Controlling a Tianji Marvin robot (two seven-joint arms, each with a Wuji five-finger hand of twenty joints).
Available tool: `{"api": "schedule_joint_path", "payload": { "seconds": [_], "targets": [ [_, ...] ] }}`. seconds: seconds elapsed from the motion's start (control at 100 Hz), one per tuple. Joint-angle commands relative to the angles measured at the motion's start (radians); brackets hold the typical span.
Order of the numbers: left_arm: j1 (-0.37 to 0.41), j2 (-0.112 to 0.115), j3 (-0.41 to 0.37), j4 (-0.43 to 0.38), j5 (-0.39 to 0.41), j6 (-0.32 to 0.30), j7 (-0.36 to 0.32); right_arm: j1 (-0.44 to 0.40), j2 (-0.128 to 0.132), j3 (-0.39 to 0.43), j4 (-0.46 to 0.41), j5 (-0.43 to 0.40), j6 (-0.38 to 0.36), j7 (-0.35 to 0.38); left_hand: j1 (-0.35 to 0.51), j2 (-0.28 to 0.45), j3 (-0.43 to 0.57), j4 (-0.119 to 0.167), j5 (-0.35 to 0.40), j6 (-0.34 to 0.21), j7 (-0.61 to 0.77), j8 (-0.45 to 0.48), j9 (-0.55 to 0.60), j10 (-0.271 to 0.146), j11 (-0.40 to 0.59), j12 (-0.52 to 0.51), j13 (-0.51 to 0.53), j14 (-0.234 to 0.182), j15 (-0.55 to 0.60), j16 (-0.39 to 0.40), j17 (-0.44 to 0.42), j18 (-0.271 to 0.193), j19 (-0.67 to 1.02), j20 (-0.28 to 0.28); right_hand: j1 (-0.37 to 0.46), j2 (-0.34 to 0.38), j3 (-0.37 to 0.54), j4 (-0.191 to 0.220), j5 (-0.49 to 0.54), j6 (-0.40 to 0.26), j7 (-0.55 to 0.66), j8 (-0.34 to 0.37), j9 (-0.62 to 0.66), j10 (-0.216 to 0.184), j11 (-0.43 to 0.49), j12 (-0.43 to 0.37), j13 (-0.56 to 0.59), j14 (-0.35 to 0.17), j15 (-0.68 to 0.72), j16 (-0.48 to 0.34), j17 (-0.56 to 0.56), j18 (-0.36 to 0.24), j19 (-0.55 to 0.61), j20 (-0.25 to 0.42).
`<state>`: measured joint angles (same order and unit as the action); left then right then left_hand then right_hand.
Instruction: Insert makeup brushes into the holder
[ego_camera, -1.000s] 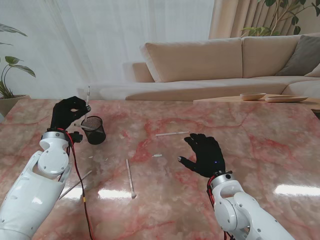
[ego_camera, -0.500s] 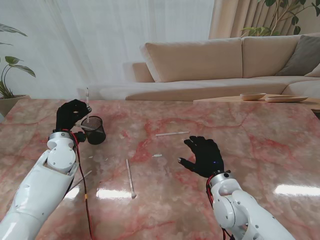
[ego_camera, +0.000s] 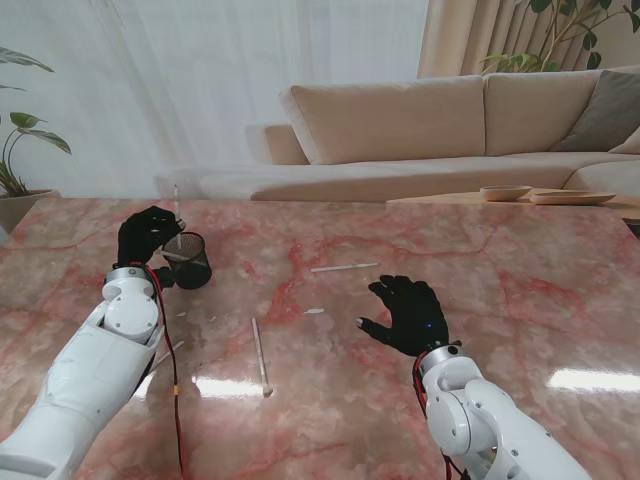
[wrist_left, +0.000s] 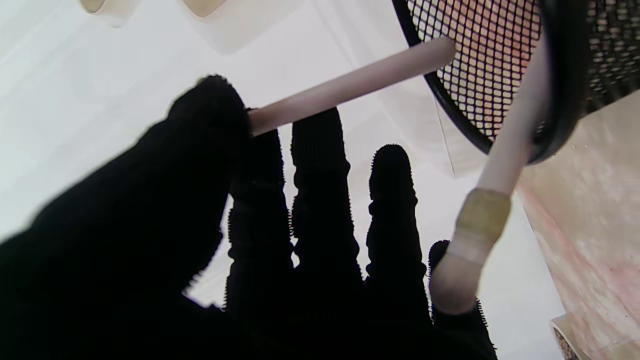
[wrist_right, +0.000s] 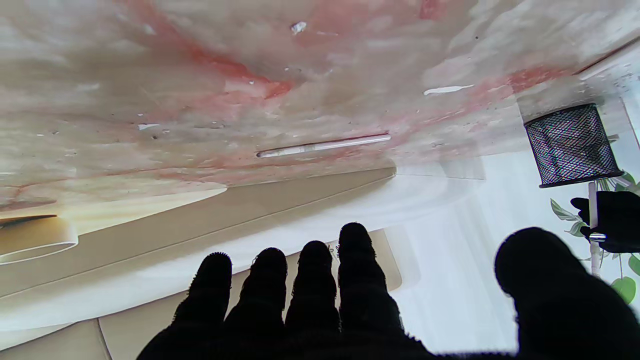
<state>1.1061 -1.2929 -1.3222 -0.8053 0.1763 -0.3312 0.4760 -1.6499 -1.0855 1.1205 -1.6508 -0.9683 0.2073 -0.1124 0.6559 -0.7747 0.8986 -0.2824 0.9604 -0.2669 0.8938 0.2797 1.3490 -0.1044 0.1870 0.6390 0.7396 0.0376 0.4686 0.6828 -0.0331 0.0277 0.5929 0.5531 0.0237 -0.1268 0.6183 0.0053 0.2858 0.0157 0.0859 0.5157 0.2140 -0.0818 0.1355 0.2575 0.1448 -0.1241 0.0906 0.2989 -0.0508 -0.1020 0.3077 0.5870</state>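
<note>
From the stand camera, the left hand (ego_camera: 148, 236) is curled around a thin white brush (ego_camera: 177, 201) that stands nearly upright, its lower end at the rim of the black mesh holder (ego_camera: 187, 260), which sits on the pink marble counter (ego_camera: 520, 290) just to the right of that hand. The right hand (ego_camera: 408, 313) hovers over the counter with its fingers spread and nothing in it. A second brush (ego_camera: 260, 356) lies flat on the counter between the two hands, nearer to me than the holder. A third brush (ego_camera: 344, 267) lies just beyond the right hand's fingertips, and a fourth brush (ego_camera: 165, 357) shows partly beside the left forearm. In the left wrist camera, the left hand (wrist_left: 280, 240) pinches the held brush (wrist_left: 350, 85) between thumb and fingers, its free end reaching the holder's (wrist_left: 480, 75) mesh rim; another brush (wrist_left: 495, 190) already stands in the holder, its tan band and pale tip sticking out toward the hand. In the right wrist camera, the right hand (wrist_right: 310, 300) shows four fingers and the thumb held wide apart, gripping nothing. Ahead of the fingers lies the third brush (wrist_right: 325, 146) on the counter (wrist_right: 150, 75); off to the thumb side stand the holder (wrist_right: 570, 145) and the left hand (wrist_right: 607, 220) with its brush (wrist_right: 593, 205) over the opening.
</note>
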Motion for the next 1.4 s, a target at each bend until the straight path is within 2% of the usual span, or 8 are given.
{"api": "schedule_joint_path", "payload": {
  "seconds": [0.0,0.36,0.71,1.1,1.21,1.24,1.28,1.39],
  "targets": [
    [-0.003,-0.008,0.005,0.012,-0.003,-0.007,0.007,-0.006,0.0,-0.001,-0.001,0.005,0.007,0.015,0.017,0.018,0.072,0.017,0.031,-0.192,0.072,0.006,0.035,-0.071,-0.022,-0.022,-0.021,-0.042,-0.01,-0.004,-0.018,-0.034,-0.032,0.022,0.007,-0.007,0.0,0.033,-0.022,-0.016,-0.013,0.013,-0.021,0.011,-0.002,0.017,-0.045,-0.021,-0.025,0.016,-0.005,-0.029,-0.036,-0.005],
    [-0.02,-0.019,0.018,0.064,-0.021,-0.018,0.008,-0.003,0.0,-0.002,0.005,0.005,0.008,0.011,0.023,0.015,0.062,0.019,0.041,-0.146,0.09,-0.112,0.031,-0.059,-0.032,-0.091,-0.038,-0.043,-0.015,-0.009,-0.019,-0.024,-0.07,0.074,0.013,-0.009,0.004,0.026,-0.019,-0.017,-0.013,0.014,-0.023,0.013,-0.001,0.018,-0.045,-0.02,-0.026,0.018,-0.004,-0.029,-0.037,-0.004],
    [-0.011,-0.016,0.014,0.059,-0.017,-0.015,0.004,-0.002,-0.002,-0.002,0.014,0.009,0.005,-0.003,0.044,-0.054,0.035,0.014,0.028,-0.058,-0.027,-0.185,-0.018,-0.053,-0.067,-0.135,-0.061,-0.046,-0.034,-0.017,-0.021,-0.014,-0.091,0.081,0.017,-0.01,0.008,0.019,-0.02,-0.016,-0.013,0.016,-0.024,0.013,0.0,0.019,-0.045,-0.02,-0.027,0.019,-0.004,-0.029,-0.038,-0.003],
    [0.003,-0.008,0.004,0.045,-0.007,-0.013,-0.002,-0.004,-0.003,0.002,0.018,0.009,0.0,-0.013,-0.024,-0.067,0.046,0.012,-0.017,0.028,-0.28,-0.085,-0.264,-0.029,0.165,-0.332,-0.119,-0.045,-0.067,-0.025,-0.026,-0.005,-0.152,0.104,0.019,-0.014,0.013,0.016,-0.02,-0.014,-0.014,0.017,-0.024,0.012,0.0,0.019,-0.046,-0.02,-0.027,0.02,-0.004,-0.029,-0.04,-0.002],
    [0.006,-0.007,0.001,0.041,-0.006,-0.013,-0.005,-0.004,-0.003,0.002,0.019,0.01,-0.001,-0.015,-0.062,-0.066,0.066,0.028,-0.022,0.042,-0.315,-0.072,-0.29,-0.029,0.174,-0.354,-0.133,-0.044,-0.074,-0.029,-0.028,-0.005,-0.164,0.106,0.018,-0.014,0.014,0.015,-0.021,-0.015,-0.014,0.017,-0.024,0.013,0.0,0.019,-0.045,-0.02,-0.027,0.02,-0.004,-0.029,-0.04,-0.002],
    [0.007,-0.006,0.001,0.039,-0.006,-0.014,-0.007,-0.004,-0.003,0.002,0.019,0.01,-0.002,-0.015,-0.084,-0.065,0.082,0.045,-0.026,0.05,-0.334,-0.062,-0.3,-0.028,0.175,-0.361,-0.141,-0.046,-0.08,-0.033,-0.028,-0.007,-0.17,0.108,0.018,-0.014,0.014,0.015,-0.021,-0.015,-0.014,0.017,-0.024,0.012,0.0,0.019,-0.045,-0.02,-0.027,0.02,-0.004,-0.029,-0.04,-0.002],
    [0.011,-0.003,-0.001,0.034,-0.005,-0.016,-0.013,-0.004,-0.003,0.002,0.02,0.009,-0.003,-0.017,-0.122,-0.068,0.109,0.093,-0.036,0.065,-0.362,-0.042,-0.319,-0.026,0.171,-0.367,-0.154,-0.049,-0.09,-0.039,-0.028,-0.011,-0.182,0.109,0.017,-0.014,0.014,0.015,-0.021,-0.014,-0.015,0.017,-0.025,0.013,0.0,0.018,-0.045,-0.019,-0.027,0.02,-0.004,-0.029,-0.041,-0.002],
    [0.033,0.009,-0.009,-0.007,-0.001,-0.021,-0.043,-0.003,-0.004,0.004,0.022,0.007,-0.006,-0.023,-0.202,-0.087,0.061,0.083,-0.12,0.099,-0.454,-0.036,-0.432,-0.013,0.134,-0.379,-0.23,-0.066,-0.17,-0.105,-0.033,-0.036,-0.262,0.091,0.018,-0.019,0.016,0.015,-0.023,-0.013,-0.015,0.017,-0.024,0.012,0.0,0.018,-0.044,-0.019,-0.026,0.021,-0.003,-0.029,-0.04,-0.002]
  ]
}}
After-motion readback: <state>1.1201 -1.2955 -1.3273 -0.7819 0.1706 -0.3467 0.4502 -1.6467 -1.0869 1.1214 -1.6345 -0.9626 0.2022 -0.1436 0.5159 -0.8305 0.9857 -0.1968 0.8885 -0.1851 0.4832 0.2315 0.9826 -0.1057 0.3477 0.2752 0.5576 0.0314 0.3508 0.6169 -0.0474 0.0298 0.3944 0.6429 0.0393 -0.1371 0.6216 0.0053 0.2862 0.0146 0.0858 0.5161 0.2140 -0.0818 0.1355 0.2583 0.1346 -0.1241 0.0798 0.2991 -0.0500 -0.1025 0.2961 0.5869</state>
